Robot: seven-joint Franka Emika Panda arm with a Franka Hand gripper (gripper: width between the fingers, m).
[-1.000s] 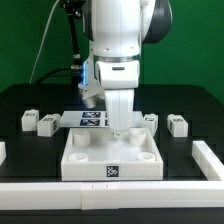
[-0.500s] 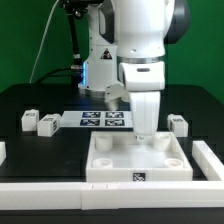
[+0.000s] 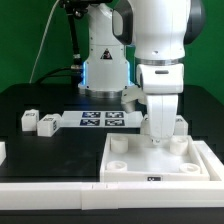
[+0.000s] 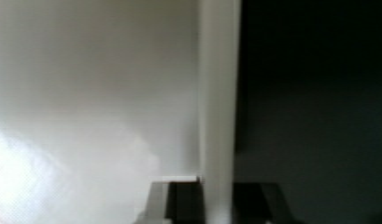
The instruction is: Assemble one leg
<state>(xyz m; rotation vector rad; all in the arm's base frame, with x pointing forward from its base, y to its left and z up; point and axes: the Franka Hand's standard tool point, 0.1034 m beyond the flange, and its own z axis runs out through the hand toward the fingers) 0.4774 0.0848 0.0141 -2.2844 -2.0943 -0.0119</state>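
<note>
The large white square tray [image 3: 150, 178] with corner sockets has slid across the black tabletop [image 3: 40, 150] toward the exterior view's right, up beside the white rail [image 3: 212, 158] there, dragged by the fingers [image 4: 175, 205], which are pinched on its thin far wall. Nothing else is held: two small white block-shaped legs [image 3: 46, 124] lie close together at the exterior view's left. I'd say the base is being braced before any leg goes in

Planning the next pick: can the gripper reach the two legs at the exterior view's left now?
Likely not yet: the gripper is shut astride the far wall of the tray. The legs themselves lie uncovered, so once it releases and lifts, probably yes.
</note>
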